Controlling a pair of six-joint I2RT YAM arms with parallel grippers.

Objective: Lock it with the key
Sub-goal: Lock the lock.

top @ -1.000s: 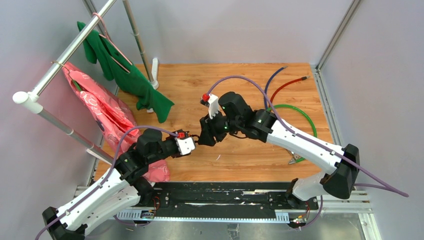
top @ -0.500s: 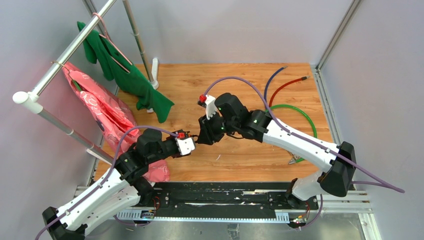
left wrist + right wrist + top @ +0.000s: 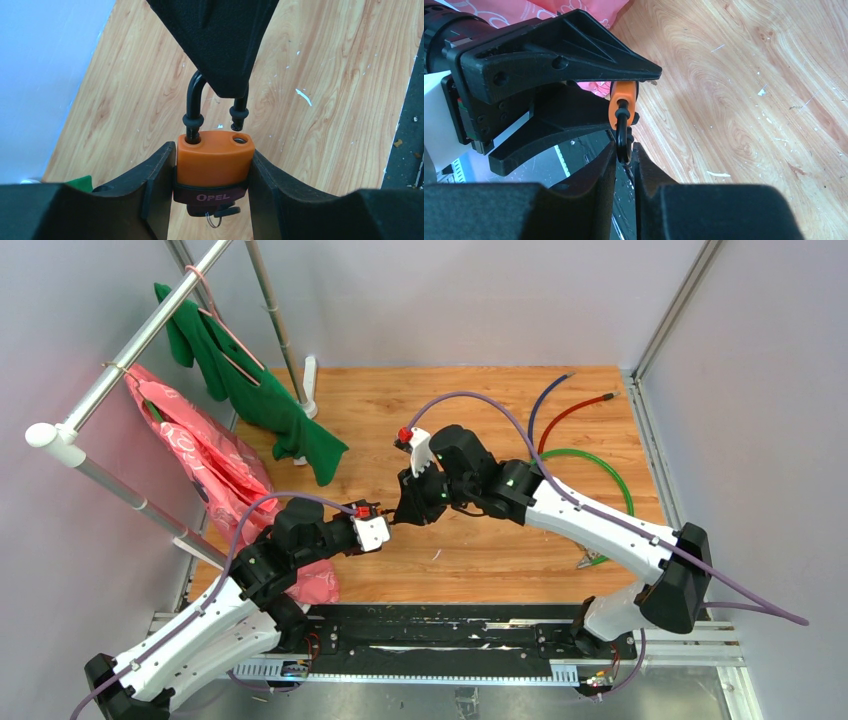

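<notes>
Two arms meet above the wooden table (image 3: 500, 550). On the left, the left gripper (image 3: 212, 152) is clenched on the orange padlock (image 3: 214, 170), squeezing its body by both sides. One leg of the shackle (image 3: 192, 100) is seated, and the free leg hangs just above its hole. What looks like the key (image 3: 220, 212) sits in the underside. On the right, the right gripper (image 3: 624, 150) pinches the shackle's bow. The step in hand seems to be seating the shackle. That calls for lining up the free leg, pushing it straight home, then turning the key.
</notes>
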